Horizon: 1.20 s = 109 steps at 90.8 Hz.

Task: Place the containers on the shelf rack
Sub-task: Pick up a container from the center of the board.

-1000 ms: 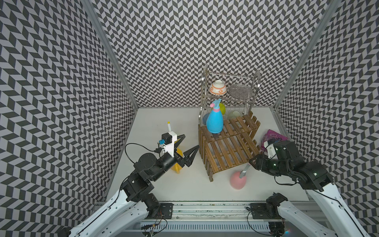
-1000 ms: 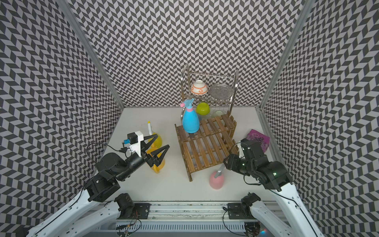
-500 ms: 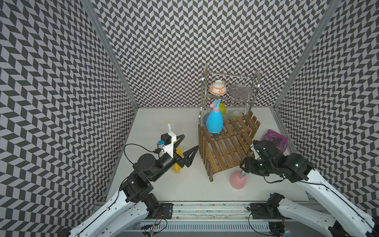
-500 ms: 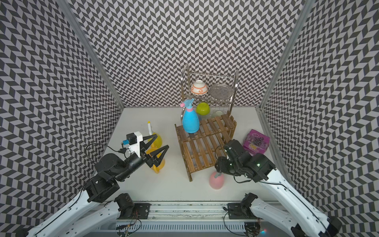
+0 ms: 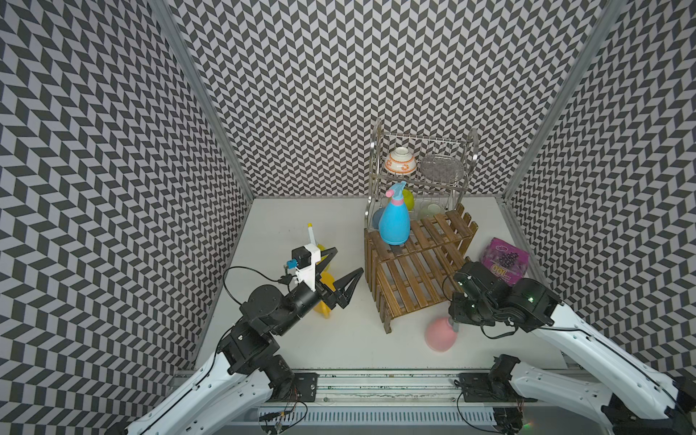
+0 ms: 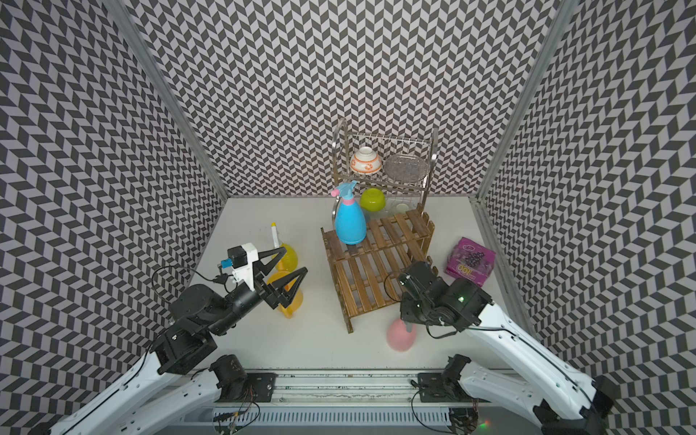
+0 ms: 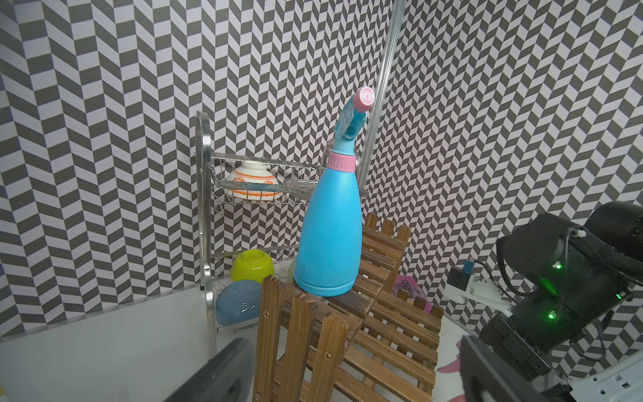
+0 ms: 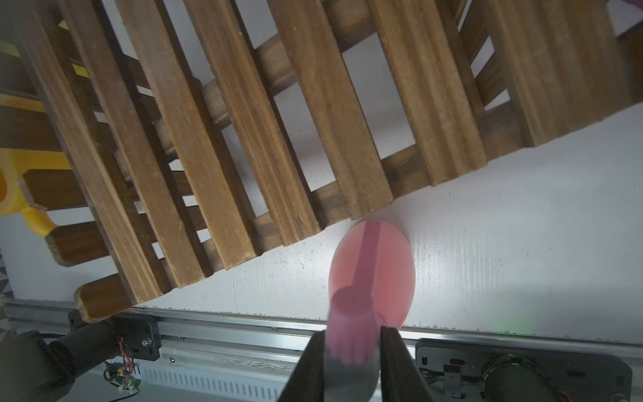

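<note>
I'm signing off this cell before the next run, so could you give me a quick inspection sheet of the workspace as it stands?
Surface: white table, no spills seen.
Job's things: blue spray bottle upright on the upper step of the wooden rack; pink spray bottle in front of the rack; yellow spray bottle and yellow watering can on the table, on the left arm's side of the rack.
Clutter: purple packet beside the rack; steel dish rack behind it, holding bowls.
Grippers: left gripper open, holding nothing; right gripper has its fingers closed on the pink bottle's neck.
Cables: black cable loops by the left wrist and right wrist.
Surroundings: chevron-patterned walls; metal rail at the front.
</note>
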### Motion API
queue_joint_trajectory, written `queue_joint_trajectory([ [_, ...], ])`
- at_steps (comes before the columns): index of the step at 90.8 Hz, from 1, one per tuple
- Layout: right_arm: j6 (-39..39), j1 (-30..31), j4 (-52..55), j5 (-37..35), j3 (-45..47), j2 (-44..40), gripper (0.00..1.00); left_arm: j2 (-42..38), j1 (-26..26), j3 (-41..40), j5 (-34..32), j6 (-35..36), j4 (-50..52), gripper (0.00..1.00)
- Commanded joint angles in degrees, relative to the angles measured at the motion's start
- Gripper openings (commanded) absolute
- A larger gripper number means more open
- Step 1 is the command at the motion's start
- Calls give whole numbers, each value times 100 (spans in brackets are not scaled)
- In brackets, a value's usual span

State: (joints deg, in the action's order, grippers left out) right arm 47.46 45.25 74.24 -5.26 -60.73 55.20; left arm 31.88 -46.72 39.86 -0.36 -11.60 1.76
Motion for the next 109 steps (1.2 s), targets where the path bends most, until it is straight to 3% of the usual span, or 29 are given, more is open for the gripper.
queue_joint_trajectory([
  [1, -197, 36, 146, -212, -152, -37, 23, 2, 24, -36, -35, 86, -112, 94],
  [33, -1172, 35, 158, -123, -642, -38, 6, -76, 26, 15, -116, 274, 44, 94],
  [44, -1891, 36, 145, 495, -943, -10, 4, -137, 24, 100, -34, 611, 140, 94],
  [65, -3273, 36, 145, 2089, -1187, -131, 0, -87, 23, 368, 1173, 1775, 436, 95],
  [79, -4112, 37, 33, 2575, -1672, -222, 0, 59, 24, 516, 2085, 2351, 625, 96],
  [95, -4843, 45, -1052, 3608, -1568, -673, 0, 159, 22, 493, 3101, 2913, 625, 96],
  [109, -5233, 45, -1681, 4009, -1395, -703, 0, 244, 26, 640, 3411, 2872, 657, 95],
])
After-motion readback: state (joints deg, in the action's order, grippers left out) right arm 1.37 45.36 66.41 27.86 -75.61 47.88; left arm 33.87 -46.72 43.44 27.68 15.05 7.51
